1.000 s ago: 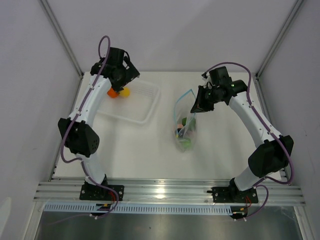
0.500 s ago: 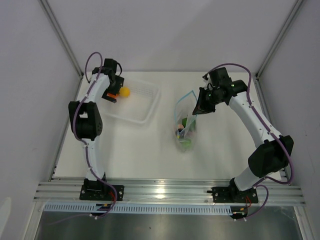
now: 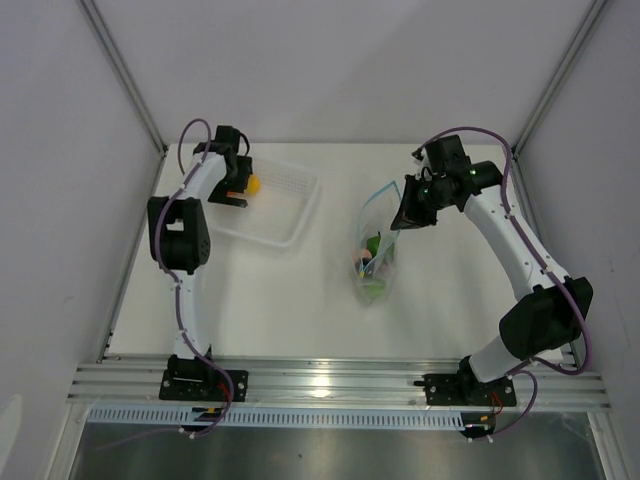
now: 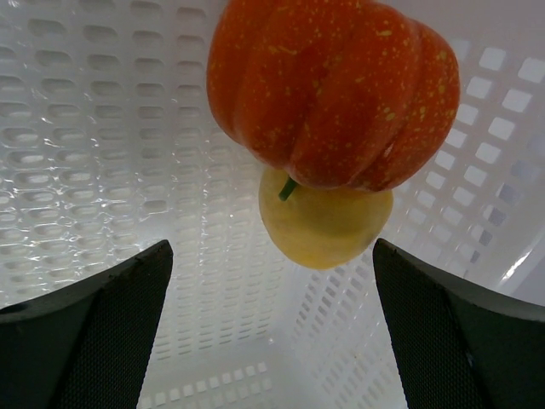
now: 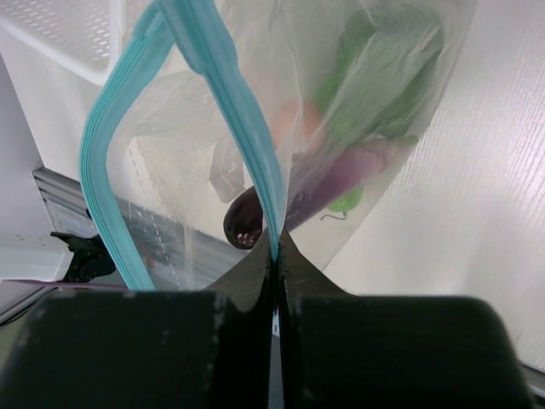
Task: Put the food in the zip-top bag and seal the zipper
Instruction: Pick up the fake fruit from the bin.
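Loading the zip-top bag [image 3: 375,250] is the step in hand, and it looks partly done: several pieces already lie inside the bag near the middle of the tabletop [image 3: 300,300], while two wait in the white perforated tray [image 3: 290,215] at the far left. The left wrist view shows the orange pumpkin [image 4: 332,85] resting against the yellow lemon [image 4: 328,226] on the tray floor. The left pincer [image 4: 272,298] hovers just short of them with its fingers spread wide, gripping nothing and touching neither piece. The right pincer [image 5: 274,256] is clamped tight on the teal zipper [image 5: 217,77], pinching one lip of the bag and holding it lifted so the mouth gapes. Through the clear plastic a purple eggplant [image 5: 341,175] and a green piece [image 5: 383,68] are visible; which green piece it is cannot be told. The next move probably calls for the left pincer to push forward and close around the pumpkin, the nearer and larger of the two. It would then carry the pumpkin across to the open mouth. Sealing has to wait until both remaining pieces are inside.
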You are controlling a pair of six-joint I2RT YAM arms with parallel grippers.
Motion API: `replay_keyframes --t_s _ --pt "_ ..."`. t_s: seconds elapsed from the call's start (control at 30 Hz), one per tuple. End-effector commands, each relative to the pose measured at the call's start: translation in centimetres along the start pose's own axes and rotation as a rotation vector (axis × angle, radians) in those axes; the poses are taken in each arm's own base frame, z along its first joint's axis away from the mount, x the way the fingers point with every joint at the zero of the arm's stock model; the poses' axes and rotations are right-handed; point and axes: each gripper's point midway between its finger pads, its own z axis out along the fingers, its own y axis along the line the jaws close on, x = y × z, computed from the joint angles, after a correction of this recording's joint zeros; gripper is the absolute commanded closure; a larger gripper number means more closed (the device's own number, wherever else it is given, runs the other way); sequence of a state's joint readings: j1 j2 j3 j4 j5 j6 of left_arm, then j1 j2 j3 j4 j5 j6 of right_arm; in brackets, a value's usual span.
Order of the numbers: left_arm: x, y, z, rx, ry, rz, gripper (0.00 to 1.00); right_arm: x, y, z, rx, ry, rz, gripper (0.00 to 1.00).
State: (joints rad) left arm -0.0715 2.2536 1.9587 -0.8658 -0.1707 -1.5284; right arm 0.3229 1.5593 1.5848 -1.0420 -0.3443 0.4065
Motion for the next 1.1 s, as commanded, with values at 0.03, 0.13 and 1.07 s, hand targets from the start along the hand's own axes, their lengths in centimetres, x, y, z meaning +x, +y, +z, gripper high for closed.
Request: replay_keyframes --t_s 0.03,0.13,1.07 --pt "0.7 -1.9 0.4 0.050 0.032 -0.088 0.00 -0.1 -0.1 -1.1 0.001 -0.027 -0.018 1.00" --pt "0.9 -2.5 1.1 0.068 0.039 -0.109 0.00 -0.1 -0.2 -1.0 -0.002 -0.025 -0.014 1.00" --pt "1.4 -5.2 -0.3 0.198 0.046 0.047 0.84 -0.8 -0.8 -1.2 -0.004 -0.064 0.002 1.00"
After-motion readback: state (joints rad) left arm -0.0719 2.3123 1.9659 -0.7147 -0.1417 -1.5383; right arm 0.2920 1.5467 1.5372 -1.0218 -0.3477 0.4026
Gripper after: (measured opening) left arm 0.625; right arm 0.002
